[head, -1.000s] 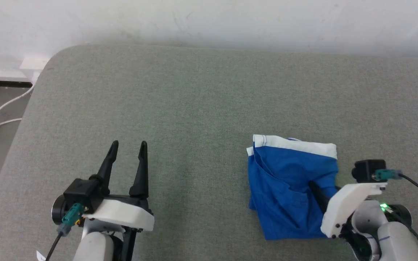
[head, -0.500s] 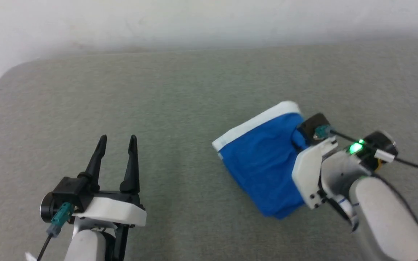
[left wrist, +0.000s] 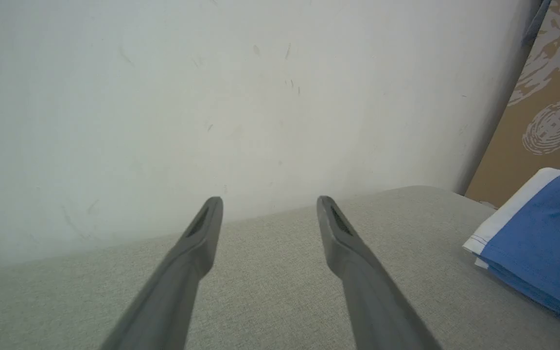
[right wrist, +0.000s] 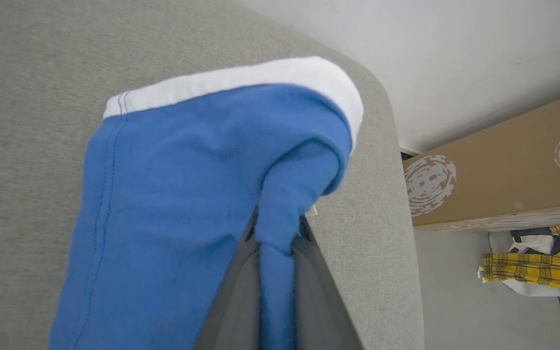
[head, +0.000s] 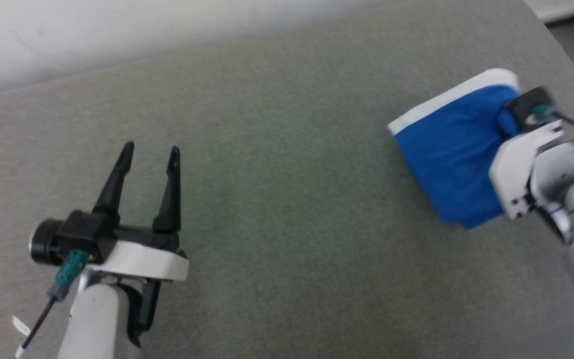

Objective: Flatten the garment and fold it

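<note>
The right gripper (right wrist: 277, 228) is pinching soft bright-blue shorts with a white band (head: 451, 149), upper right. Lower left, the left gripper (head: 151, 148) is holding its fingers apart.

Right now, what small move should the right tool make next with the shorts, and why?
Probably lower the shorts flat and open the right tool. It is shut on a bunched fold, the shorts look folded, and they sit close to the rounded corner of the grey surface, so moving outward risks overhang.

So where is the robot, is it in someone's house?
Probably a plain workroom rather than a home: a bare white wall, a big printed cardboard box, and a grey padded surface under the blue shorts.
</note>
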